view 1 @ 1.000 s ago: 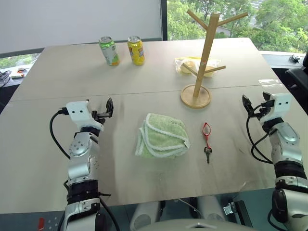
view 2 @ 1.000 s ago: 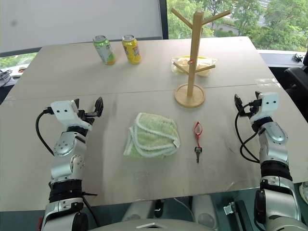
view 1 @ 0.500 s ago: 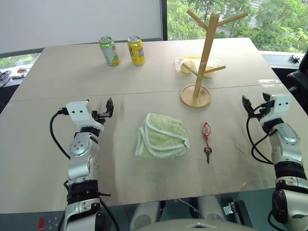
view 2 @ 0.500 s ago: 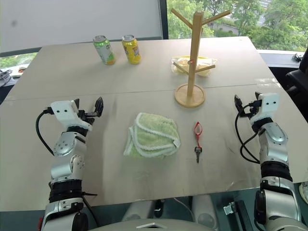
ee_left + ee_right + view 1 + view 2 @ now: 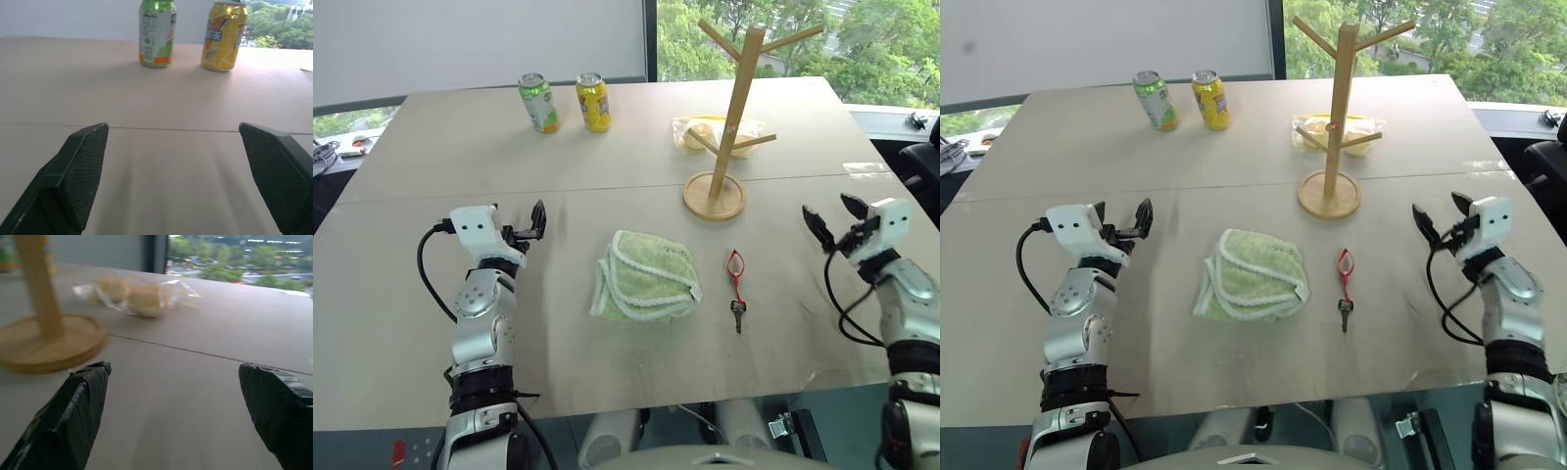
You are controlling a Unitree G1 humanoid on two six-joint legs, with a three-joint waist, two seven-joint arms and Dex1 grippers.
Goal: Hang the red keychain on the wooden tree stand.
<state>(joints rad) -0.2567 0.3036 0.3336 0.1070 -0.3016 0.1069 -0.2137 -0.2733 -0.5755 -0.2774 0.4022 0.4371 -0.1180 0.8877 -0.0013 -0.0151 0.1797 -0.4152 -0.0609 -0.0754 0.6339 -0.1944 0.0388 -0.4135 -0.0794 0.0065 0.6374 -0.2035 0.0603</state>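
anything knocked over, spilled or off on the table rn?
Nothing stands out. The wooden tree stand and both cans are upright, the green cloth sits bunched mid-table, and the red keychain lies flat beside it, not yet hung.

A pale wooden table (image 5: 460, 147) of 2 joined slabs fills the room's middle; far behind, a white wall (image 5: 460, 39) left, a window (image 5: 862, 39) onto green trees right.

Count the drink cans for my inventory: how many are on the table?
2: a green can and a yellow can, upright side by side near the table's far edge, left of the stand.
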